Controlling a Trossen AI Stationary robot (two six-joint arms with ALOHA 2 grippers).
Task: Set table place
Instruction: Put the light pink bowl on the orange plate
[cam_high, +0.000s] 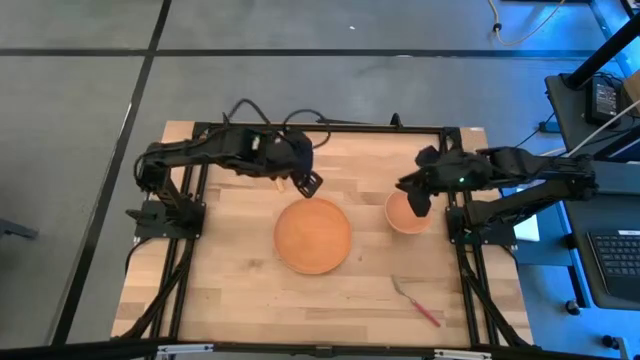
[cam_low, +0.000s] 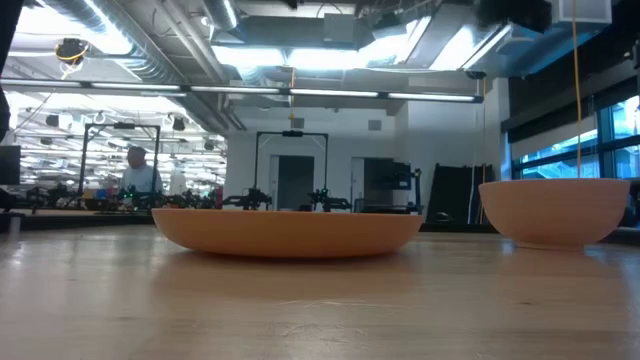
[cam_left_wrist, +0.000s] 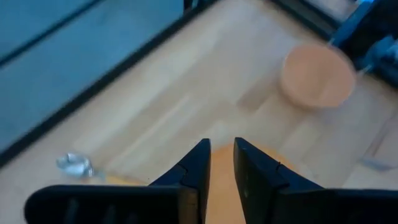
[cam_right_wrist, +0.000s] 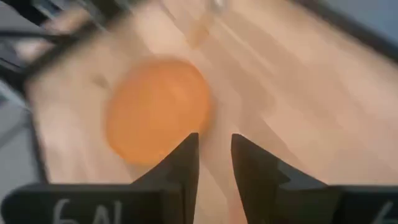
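Table (cam_high: 240, 270): both hands slightly open, holding nothing.

A: Where is the plate (cam_high: 313, 236) placed?

B: At the centre of the table (cam_high: 220, 280) in the high view. The bowl (cam_high: 405, 214) is seen to its right, apart from it, near the right edge.

A: And the cutlery?

B: The fork (cam_high: 416, 301) is laid at lower right, below the bowl. The spoon (cam_high: 281, 182) is found above the plate, partly hidden under the left gripper (cam_high: 306, 184). The right gripper (cam_high: 420, 202) is positioned over the bowl's upper right rim.
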